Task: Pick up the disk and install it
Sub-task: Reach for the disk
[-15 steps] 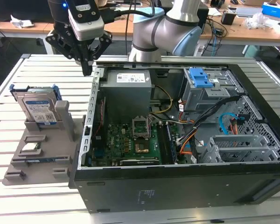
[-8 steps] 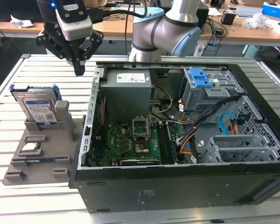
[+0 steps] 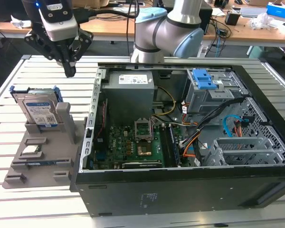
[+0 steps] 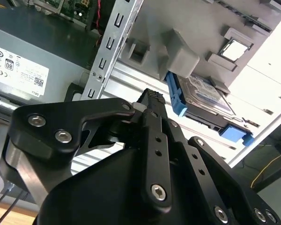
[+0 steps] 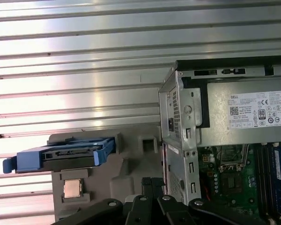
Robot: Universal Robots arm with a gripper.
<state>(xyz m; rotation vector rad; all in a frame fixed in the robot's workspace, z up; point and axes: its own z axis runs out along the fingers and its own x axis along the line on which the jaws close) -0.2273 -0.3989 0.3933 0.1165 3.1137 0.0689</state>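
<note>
**Disk not yet picked up**

My black claw (image 3: 70, 71) hangs above the slatted metal table (image 3: 0, 137), fingers closed together and holding nothing. The disk (image 3: 38, 108), a rectangular silver-grey hard drive in a bright blue plastic bracket, stands on edge in the grey plastic fixture (image 3: 42, 156), at the exterior view's left of the open black computer case (image 3: 180, 190). The claw is clear of the disk, not touching it. Judgement: no step is done; both pickup and installation remain.

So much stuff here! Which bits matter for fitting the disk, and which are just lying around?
For the job: disk, gripper, open computer case.
Just lying about: processor chip on the grey tray, blue box on the far desk.
</note>
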